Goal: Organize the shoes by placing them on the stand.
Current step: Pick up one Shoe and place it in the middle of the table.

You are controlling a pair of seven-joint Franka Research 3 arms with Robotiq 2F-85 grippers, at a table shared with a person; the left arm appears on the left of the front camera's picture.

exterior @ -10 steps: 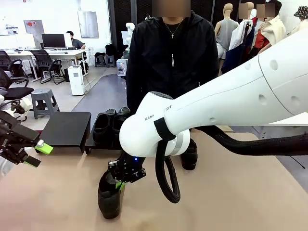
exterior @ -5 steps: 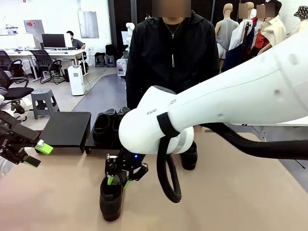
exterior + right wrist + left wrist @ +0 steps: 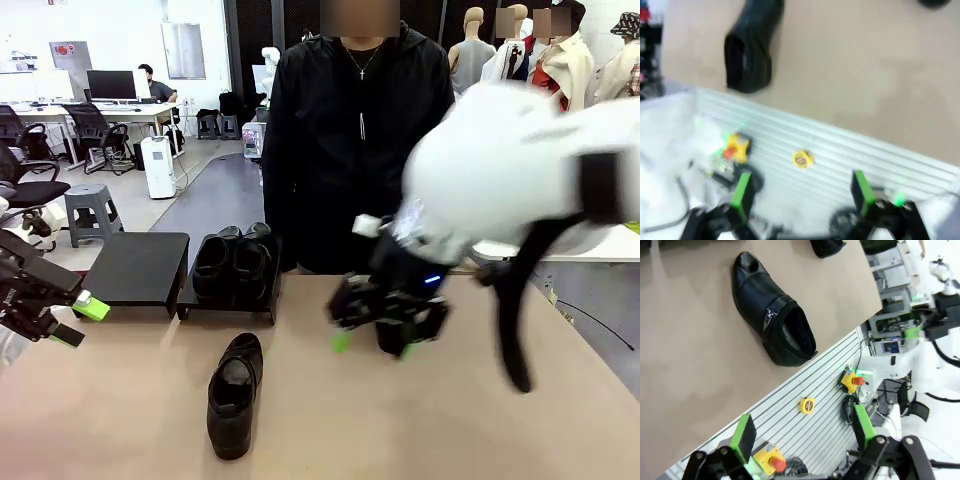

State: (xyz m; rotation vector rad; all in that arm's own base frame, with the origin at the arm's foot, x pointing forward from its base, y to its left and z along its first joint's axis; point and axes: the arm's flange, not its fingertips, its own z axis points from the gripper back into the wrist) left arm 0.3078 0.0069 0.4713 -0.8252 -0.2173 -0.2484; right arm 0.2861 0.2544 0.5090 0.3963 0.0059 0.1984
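Two shoes lie apart on the table (image 3: 450, 420): one behind the right gripper, the other in front of the stand (image 3: 140, 262), toe towards it and well clear of it. The front view shows the stand's right platform carrying two shoes (image 3: 232, 258) side by side, its left platform bare, and a person (image 3: 355, 130) standing behind.

The left wrist view adds detail the front view lacks: the shoe (image 3: 772, 322) in front of the stand has a metal buckle across its vamp, and part of another shoe (image 3: 826, 246) cuts the top edge. It also shows a yellow tape measure (image 3: 807, 405) on the ribbed rail off the table's edge.

The right gripper (image 3: 375, 340), blurred, hangs over the table's middle, apart from the shoe in front of the stand; its wrist view shows the right gripper (image 3: 801, 190) spread wide and empty. The left gripper (image 3: 82, 322) sits at the left edge, pads parted, holding nothing.
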